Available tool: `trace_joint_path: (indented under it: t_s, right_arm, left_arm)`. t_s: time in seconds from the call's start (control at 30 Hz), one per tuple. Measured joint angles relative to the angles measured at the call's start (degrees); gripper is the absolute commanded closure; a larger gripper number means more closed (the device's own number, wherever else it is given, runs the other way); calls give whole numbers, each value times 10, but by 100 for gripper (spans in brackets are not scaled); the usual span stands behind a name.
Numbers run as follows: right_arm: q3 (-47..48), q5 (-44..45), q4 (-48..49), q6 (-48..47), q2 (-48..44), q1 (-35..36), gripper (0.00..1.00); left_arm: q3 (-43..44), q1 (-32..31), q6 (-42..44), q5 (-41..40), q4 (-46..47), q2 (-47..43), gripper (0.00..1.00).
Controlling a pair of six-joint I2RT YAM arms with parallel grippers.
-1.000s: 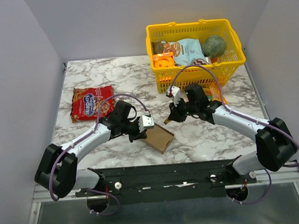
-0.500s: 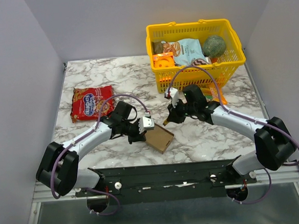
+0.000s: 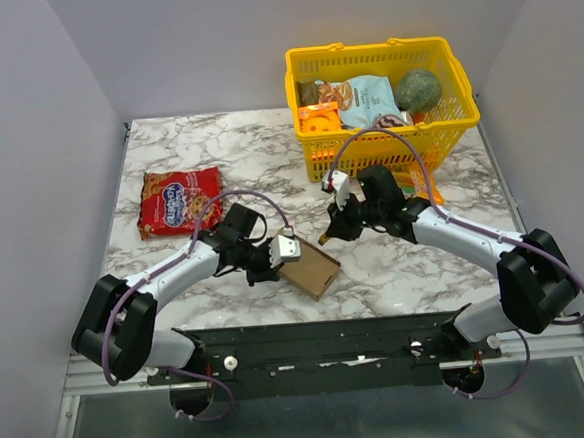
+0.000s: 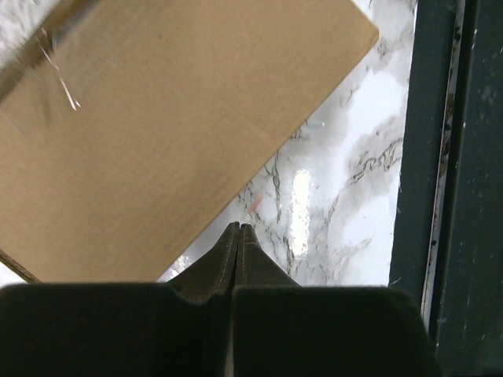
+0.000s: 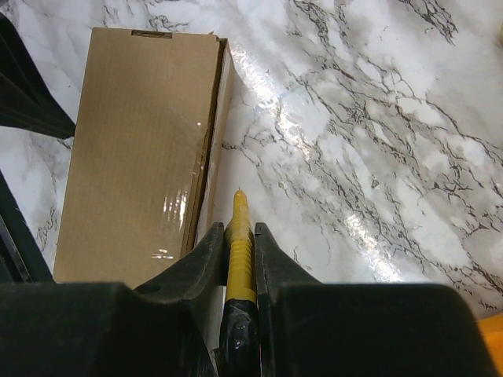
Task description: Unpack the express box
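Observation:
The express box is a flat brown cardboard mailer lying closed on the marble table near the front edge, with clear tape glinting on its top. My left gripper is shut and empty, its tips low beside the box's left edge. My right gripper is shut on a yellow ribbed tool with a black taped handle. The tool's pointed tip hovers just off the box's far side edge, above the table.
A yellow plastic basket with snack packs and a green ball stands at the back right. A red snack bag lies at the left. An orange packet sits behind the right arm. The dark front rail runs close to the box.
My left gripper has slid a little toward the front edge along the box's left side, and its wrist has turned. The right arm and box have hardly moved.

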Motion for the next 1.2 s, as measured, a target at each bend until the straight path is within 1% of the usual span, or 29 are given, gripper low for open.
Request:
trace_joint_path:
  t_s: [0.1, 0.23, 0.33, 0.47, 0.67, 0.77, 0.93, 1.07, 1.2]
  right_arm:
    - [0, 0, 0, 0, 1, 0, 100]
    - [5, 0, 0, 0, 5, 0, 100]
    - [10, 0, 0, 0, 6, 0, 100]
    - [12, 1, 0, -3, 8, 0, 100]
    - [16, 5, 0, -5, 9, 0, 99]
    - [16, 5, 0, -5, 9, 0, 99]
    - [16, 7, 0, -8, 9, 0, 100]
    - [16, 7, 0, -8, 10, 0, 100]
    - [16, 7, 0, -8, 11, 0, 100]
  left_arm:
    - [-16, 0, 7, -10, -4, 0, 96]
    - [-14, 0, 6, -2, -22, -2, 94]
    - [5, 0, -11, 17, -24, -3, 94]
    - [34, 0, -33, 32, -5, -1, 94]
    - [52, -1, -38, 34, 12, 26, 96]
    - [52, -3, -24, 35, 3, 40, 96]
    - [51, -4, 3, 36, -8, 35, 97]
    - [37, -4, 22, 35, -14, 18, 97]
    - [4, -4, 48, 32, -19, -19, 97]
